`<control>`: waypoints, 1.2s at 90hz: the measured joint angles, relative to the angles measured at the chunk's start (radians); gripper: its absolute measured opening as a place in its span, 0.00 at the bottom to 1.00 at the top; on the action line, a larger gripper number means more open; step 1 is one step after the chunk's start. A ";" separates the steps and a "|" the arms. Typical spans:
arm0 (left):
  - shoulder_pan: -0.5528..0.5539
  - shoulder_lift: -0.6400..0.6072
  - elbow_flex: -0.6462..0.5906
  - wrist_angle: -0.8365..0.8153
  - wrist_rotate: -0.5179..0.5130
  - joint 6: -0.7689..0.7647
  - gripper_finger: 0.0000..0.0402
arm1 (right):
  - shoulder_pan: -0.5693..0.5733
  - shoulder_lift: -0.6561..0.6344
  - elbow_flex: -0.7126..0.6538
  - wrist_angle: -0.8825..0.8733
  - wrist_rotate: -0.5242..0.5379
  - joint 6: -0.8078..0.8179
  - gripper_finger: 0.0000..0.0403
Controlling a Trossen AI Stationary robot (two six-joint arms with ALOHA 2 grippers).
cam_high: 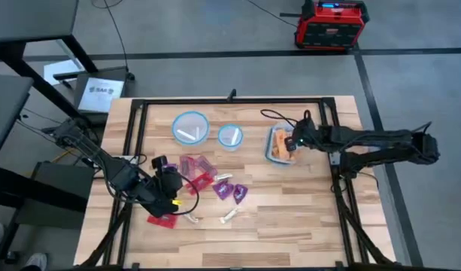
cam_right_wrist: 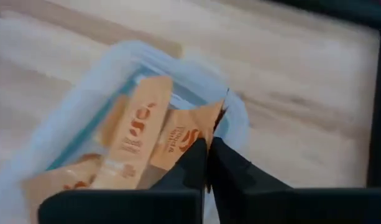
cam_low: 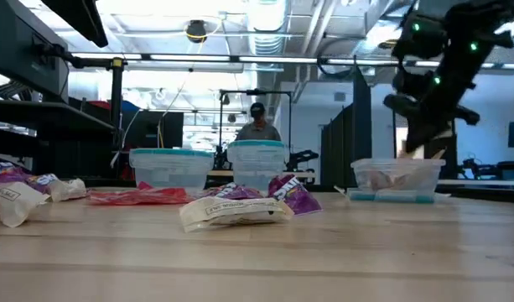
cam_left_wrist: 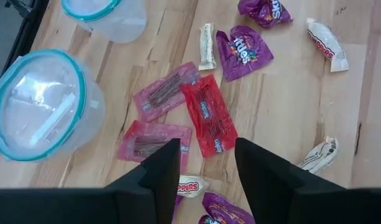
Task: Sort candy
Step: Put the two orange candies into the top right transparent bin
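Candy lies loose on the wooden table: red packets point(cam_left_wrist: 206, 118) and pinkish ones point(cam_left_wrist: 165, 93), purple packets point(cam_left_wrist: 243, 53) and white sticks point(cam_left_wrist: 327, 43). My left gripper point(cam_left_wrist: 206, 165) hovers open above the red packets point(cam_high: 196, 169), touching nothing. A rectangular clear container point(cam_high: 277, 144) at the right holds orange packets point(cam_right_wrist: 131, 134). My right gripper point(cam_right_wrist: 207, 149) is over it, shut on one orange packet point(cam_right_wrist: 181, 134). In the low view this gripper point(cam_low: 420, 143) stands just above the container point(cam_low: 399, 178). My right gripper pinches the orange packet by one end point(cam_right_wrist: 201, 127) between its two fingertips, coming from above and slanting down. The packet reaches out over the container's inside. Whether its far end rests on the packets below cannot be told.
Two round blue-rimmed containers point(cam_high: 190, 126) point(cam_high: 230, 136) stand at the far middle; the larger holds a white stick. A red packet point(cam_high: 162, 220) and a white stick point(cam_high: 228, 216) lie nearer the front. Bare wood shows at the front right. A person stands in the room beyond.
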 joint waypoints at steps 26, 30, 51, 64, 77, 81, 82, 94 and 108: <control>0.000 0.000 0.000 0.000 0.000 0.004 0.35 | 0.165 0.062 0.190 -0.003 0.205 -0.640 0.00; 0.000 0.000 0.000 0.000 0.000 0.001 0.35 | 0.195 0.077 0.195 -0.004 0.249 -0.688 0.00; 0.000 0.000 0.000 0.000 0.000 -0.024 0.35 | 0.353 0.224 0.193 -0.179 0.345 -0.657 0.00; 0.000 0.000 0.000 0.002 0.000 -0.022 0.35 | 0.401 0.334 0.193 -0.181 0.265 -0.576 0.00; 0.000 0.000 0.000 0.009 0.000 -0.020 0.35 | 0.426 0.421 0.193 -0.163 0.132 -0.521 0.00; 0.000 0.000 0.000 0.009 0.000 -0.020 0.35 | 0.419 0.433 0.193 -0.165 0.104 -0.481 0.02; 0.000 0.000 0.000 0.009 0.000 -0.020 0.35 | 0.415 0.434 0.193 -0.167 0.095 -0.470 0.02; 0.000 0.000 0.000 0.010 0.000 -0.019 0.35 | 0.354 0.402 0.193 -0.177 -0.051 -0.356 0.14; 0.000 0.000 0.000 0.010 0.002 -0.019 0.35 | 0.285 0.279 0.212 -0.179 -0.207 -0.338 0.34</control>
